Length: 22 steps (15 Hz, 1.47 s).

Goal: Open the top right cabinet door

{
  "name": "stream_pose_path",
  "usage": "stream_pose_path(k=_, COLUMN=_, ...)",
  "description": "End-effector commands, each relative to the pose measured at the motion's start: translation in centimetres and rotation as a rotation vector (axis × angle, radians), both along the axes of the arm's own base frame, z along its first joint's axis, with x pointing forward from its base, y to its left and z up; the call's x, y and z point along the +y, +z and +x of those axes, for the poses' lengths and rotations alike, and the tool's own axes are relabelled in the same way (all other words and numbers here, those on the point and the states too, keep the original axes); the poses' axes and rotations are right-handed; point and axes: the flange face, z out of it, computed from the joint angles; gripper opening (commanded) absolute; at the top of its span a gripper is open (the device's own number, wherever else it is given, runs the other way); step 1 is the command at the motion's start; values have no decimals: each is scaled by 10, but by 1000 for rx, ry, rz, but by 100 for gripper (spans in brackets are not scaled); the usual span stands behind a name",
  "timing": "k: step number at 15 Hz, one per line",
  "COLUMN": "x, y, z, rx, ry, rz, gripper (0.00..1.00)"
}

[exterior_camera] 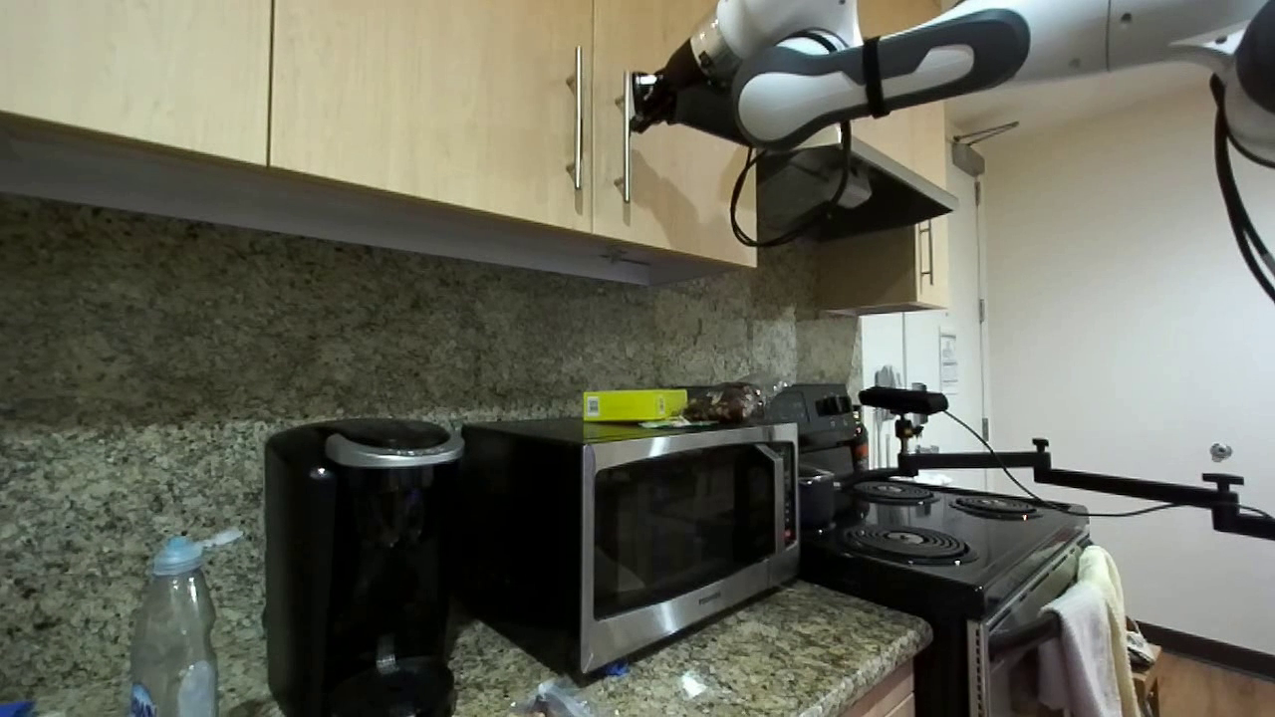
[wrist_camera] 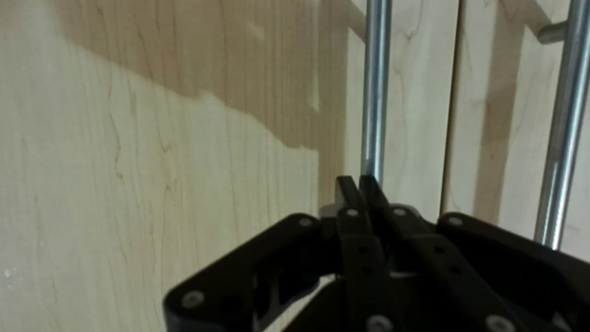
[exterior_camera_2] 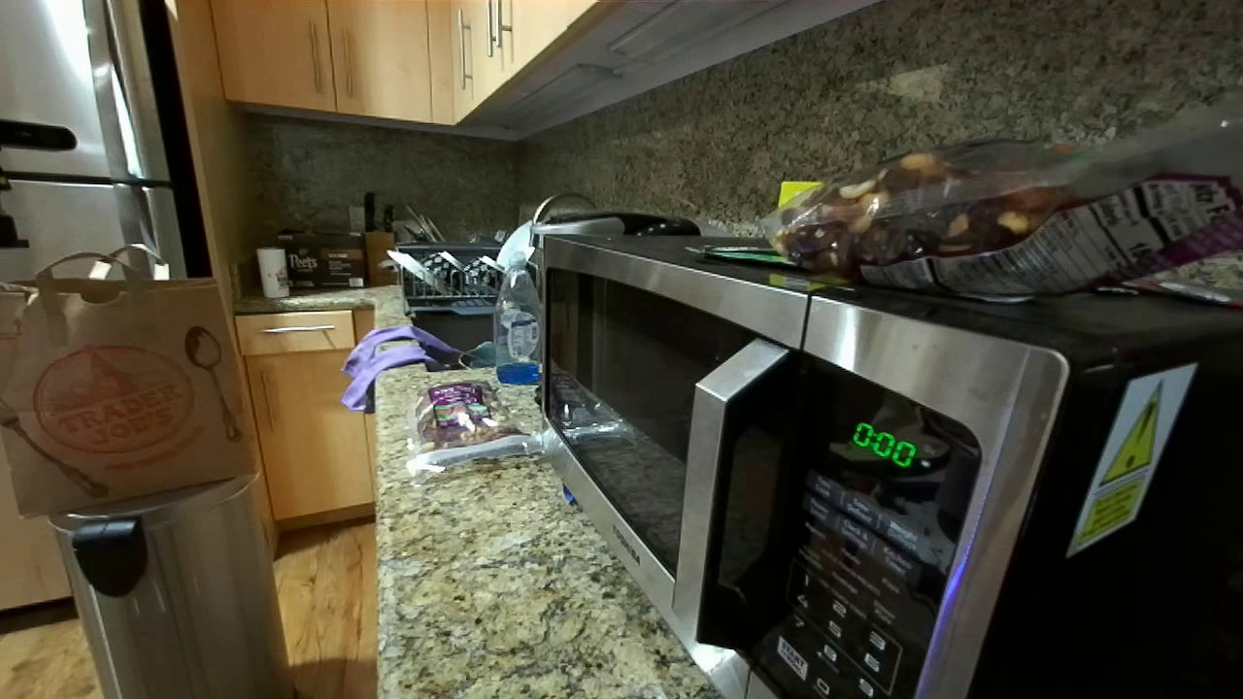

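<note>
End effector (wrist_camera: pixel 358 182) narrow, fingers (wrist_camera: pixel 352 226) close together with only a thin gap, at the bar handle (wrist_camera: pixel 377 92) of the top right cabinet door (exterior_camera: pixel 687 194). Contact with the bar: cannot tell. Door looking flush, edge to edge with the neighbouring door (exterior_camera: pixel 428 100), over the microwave (exterior_camera: pixel 687 538) in an exterior view, range hood (exterior_camera: pixel 847 194) to the right. Arm (exterior_camera: pixel 916 75) extended in from the upper right, gently sloped down to the handle.

Below, granite counter (exterior_camera: pixel 787 637): black coffee maker (exterior_camera: pixel 339 568) just beside the microwave, blue-capped bottle (exterior_camera: pixel 174 647) near. On the microwave, yellow-green box (exterior_camera: pixel 635 405) and bag of nuts (exterior_camera_2: pixel 923 218). Past the counter's end, coil-burner stove (exterior_camera: pixel 901 548), towels (exterior_camera: pixel 1076 637) on the front. Opposite way, purple cloth (exterior_camera_2: pixel 398 354) over the counter edge, Peet's box (exterior_camera_2: pixel 325 260) in the back corner. Off to the side, metal bin (exterior_camera_2: pixel 184 592), paper bag (exterior_camera_2: pixel 126 398) on or behind it, unclear; refrigerator (exterior_camera_2: pixel 58 233) beyond.

Hidden: bar behind fingertips in the wrist view, part of the door behind the arm. Cut off: door's top, bottle's base.
</note>
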Motion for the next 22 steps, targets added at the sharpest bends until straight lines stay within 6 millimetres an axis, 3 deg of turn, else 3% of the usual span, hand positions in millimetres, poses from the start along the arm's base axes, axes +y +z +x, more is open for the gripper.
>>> stream_pose_path(k=1, x=1, y=0, z=-7, rx=-15, ry=13, rz=24, gripper=9)
stream_pose_path(k=9, x=10, y=-5, z=-33, rx=-40, ry=48, rz=46, gripper=9)
stream_pose_path(k=10, x=10, y=-6, z=-35, rx=-41, ry=43, rz=49, gripper=34)
stream_pose_path(k=12, x=9, y=-7, z=-37, rx=-40, ry=27, rz=48, gripper=40)
stream_pose_path(k=21, x=-5, y=3, z=-23, rx=-61, ry=-34, rz=-24, gripper=99)
stream_pose_path(k=22, x=-3, y=3, z=-20, rx=-60, ry=-31, rz=-28, gripper=99)
